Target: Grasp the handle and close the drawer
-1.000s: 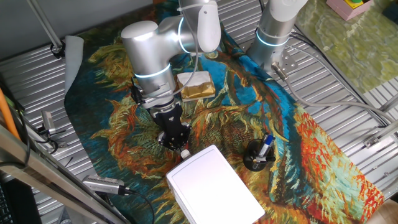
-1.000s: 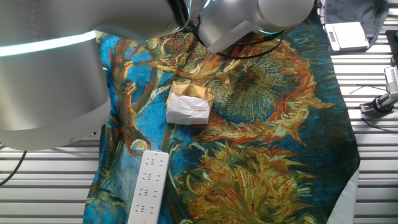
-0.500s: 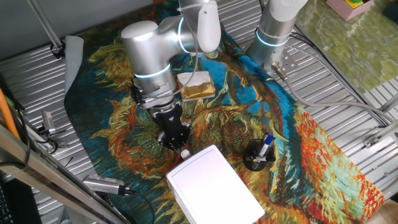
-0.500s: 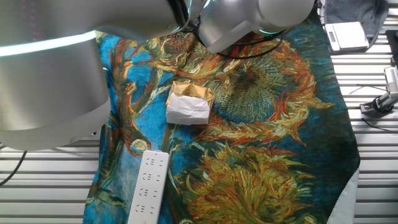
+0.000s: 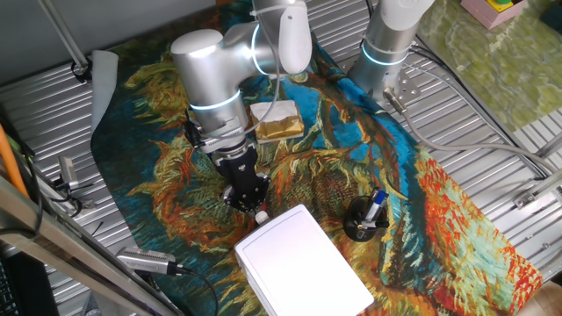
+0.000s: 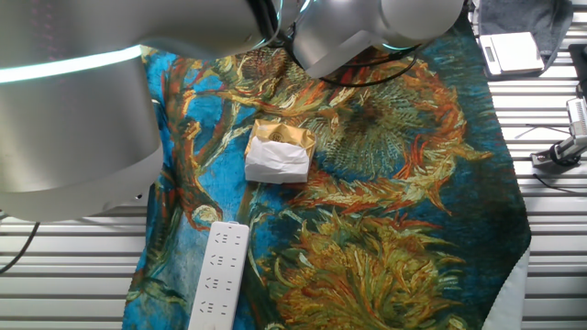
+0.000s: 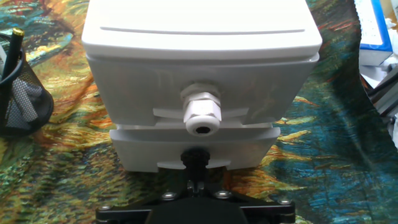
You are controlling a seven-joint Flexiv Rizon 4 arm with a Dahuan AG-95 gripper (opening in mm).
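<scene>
1. Handle (image 7: 202, 115) of the drawer (image 7: 199, 93): a round whitish knob in the middle of the drawer front, straight before the camera in the hand view, with a second drawer front just below it.
2. Compared with the earlier frames, nothing differs; arm, box and all other things lie at the same places.
3. Hand (image 5: 248, 200) stands low over the cloth, just beside the near edge of the white box (image 5: 303, 263). In the hand view its black fingers show closed at the bottom middle, above the base, but I cannot tell whether it holds something.
4. One white box shows two drawer fronts, one above the other, both flush with each other; the inside is not visible.
5. One black mesh cup (image 5: 363, 221) stands to the right of the box and holds a pen with a blue part.
6. One pack of tissues, gold and white, lies farther back on the painted cloth (image 5: 421, 202) that covers the counter.
7. One white power strip (image 6: 220, 273) lies on the cloth in the other fixed view.
</scene>
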